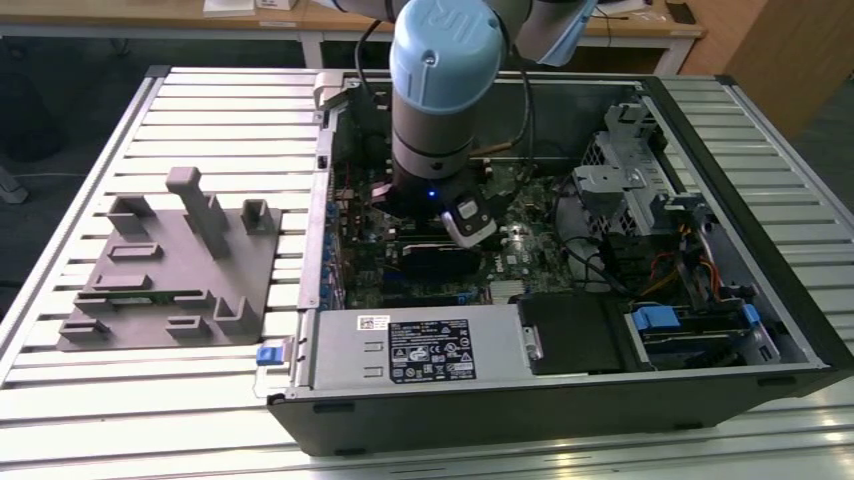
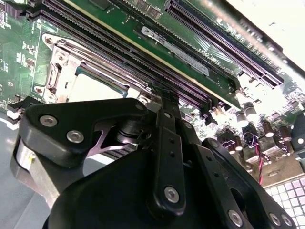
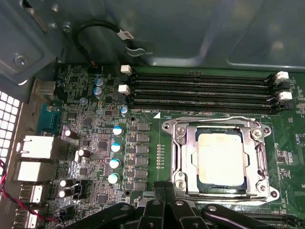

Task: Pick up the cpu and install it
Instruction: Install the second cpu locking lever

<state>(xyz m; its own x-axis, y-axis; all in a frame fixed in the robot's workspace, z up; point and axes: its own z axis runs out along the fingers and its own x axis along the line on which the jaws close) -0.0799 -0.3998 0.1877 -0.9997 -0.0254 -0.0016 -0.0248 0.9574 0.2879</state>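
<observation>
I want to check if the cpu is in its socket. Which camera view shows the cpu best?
The first wrist view: the cpu lies flat inside the socket frame, with its whole silvery top in sight. In the second wrist view, the gripper body covers part of the cpu. In the exterior view, the arm stands over that spot.

1. The cpu (image 3: 221, 158) is showing a pale, silvery square top.
2. It is lying flat inside the metal-rimmed socket frame (image 3: 179, 138) on the green motherboard (image 3: 147, 143), beside the memory slots.
</observation>
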